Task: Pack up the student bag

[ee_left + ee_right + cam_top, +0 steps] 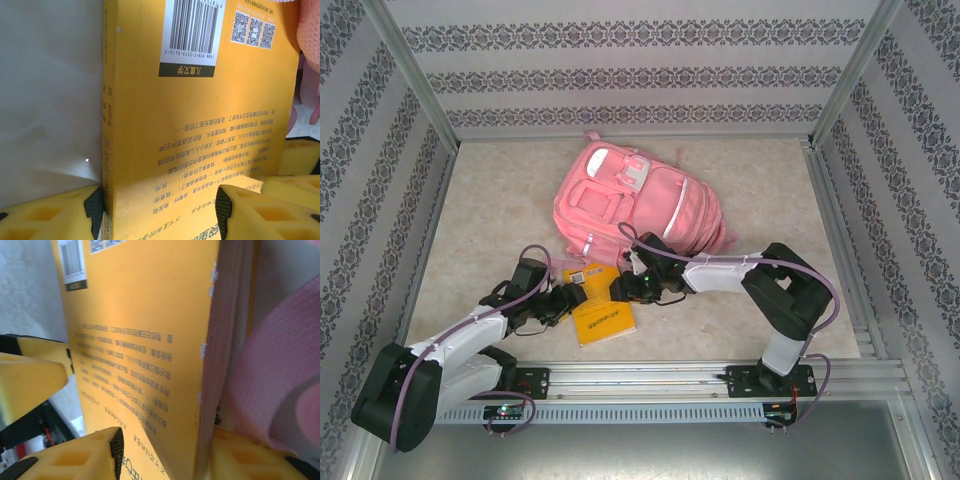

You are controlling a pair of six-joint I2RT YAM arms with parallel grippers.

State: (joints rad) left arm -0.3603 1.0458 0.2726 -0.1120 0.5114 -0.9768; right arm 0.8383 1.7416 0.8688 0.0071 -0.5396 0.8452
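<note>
A patterned wall [620, 70] closed in the far and side edges of the pale, mottled table [500, 200]. The student bag [640, 205], a pink backpack with a white stripe down its front, lay flat at the far middle of the table, its lower end toward the arms. The right arm [750, 275] bent in from the right and the left arm [460, 345] reached in from the near left, both meeting just in front of the bag. Between them was a yellow book [603, 312], back cover up, its far end touching the bag's lower edge in the overhead view. The left gripper [568, 296] met the book at its spine side. In its wrist view the left gripper [159, 197] stood about half open, one black pad against the spine and the other finger over the cover; whether it actually clamped the book could not be told. The right gripper [625, 285] met the opposite, page-edge side. In its own view the right gripper [167, 440] was partly closed across that edge, one pad on the cover and the other finger behind the pages, not yet holding the book, with pink fabric of the bag just beyond. A barcode [192, 30] was printed at the cover's far end, and three small QR codes [252, 27] sat beside it.
</note>
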